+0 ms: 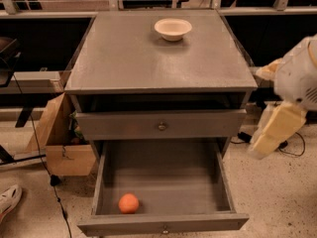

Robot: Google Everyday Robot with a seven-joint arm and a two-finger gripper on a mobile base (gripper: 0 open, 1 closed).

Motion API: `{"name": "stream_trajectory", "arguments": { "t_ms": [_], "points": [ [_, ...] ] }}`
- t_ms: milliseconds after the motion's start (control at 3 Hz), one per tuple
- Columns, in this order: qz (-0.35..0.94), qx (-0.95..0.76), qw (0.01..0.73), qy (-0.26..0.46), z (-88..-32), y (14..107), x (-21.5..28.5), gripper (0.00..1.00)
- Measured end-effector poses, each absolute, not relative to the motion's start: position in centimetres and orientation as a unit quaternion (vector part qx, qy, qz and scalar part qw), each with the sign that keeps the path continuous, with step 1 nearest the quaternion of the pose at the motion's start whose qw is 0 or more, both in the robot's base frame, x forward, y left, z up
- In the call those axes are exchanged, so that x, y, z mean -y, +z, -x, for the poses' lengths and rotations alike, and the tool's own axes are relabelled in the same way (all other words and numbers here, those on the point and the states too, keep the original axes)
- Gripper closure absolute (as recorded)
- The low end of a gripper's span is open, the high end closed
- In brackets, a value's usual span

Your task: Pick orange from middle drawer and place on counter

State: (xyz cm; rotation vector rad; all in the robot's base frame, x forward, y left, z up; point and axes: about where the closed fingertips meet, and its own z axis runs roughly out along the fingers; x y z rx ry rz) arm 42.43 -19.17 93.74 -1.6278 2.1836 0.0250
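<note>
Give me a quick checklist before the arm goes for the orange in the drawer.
1. Middle drawer pulled open: ok.
2. Orange in view at the drawer's front left, uncovered: ok.
3. Counter has bare space in front of the bowl: ok.
4. Gripper over the orange: not ok; it hangs off to the right, outside the drawer.

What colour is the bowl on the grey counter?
Cream round bowl, camera view; claw hangs at far right.
</note>
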Motion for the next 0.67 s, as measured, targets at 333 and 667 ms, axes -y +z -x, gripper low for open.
{"name": "stream_trajectory", "arguments": {
  "t_ms": [333,667],
  "points": [
    [0.556,-0.792,0.243,0.065,-40.2,88.8,15.6,0.0],
    [0.505,-0.806,0.272,0.149,-37.7,82.9,10.8,0.0]
  ]
}}
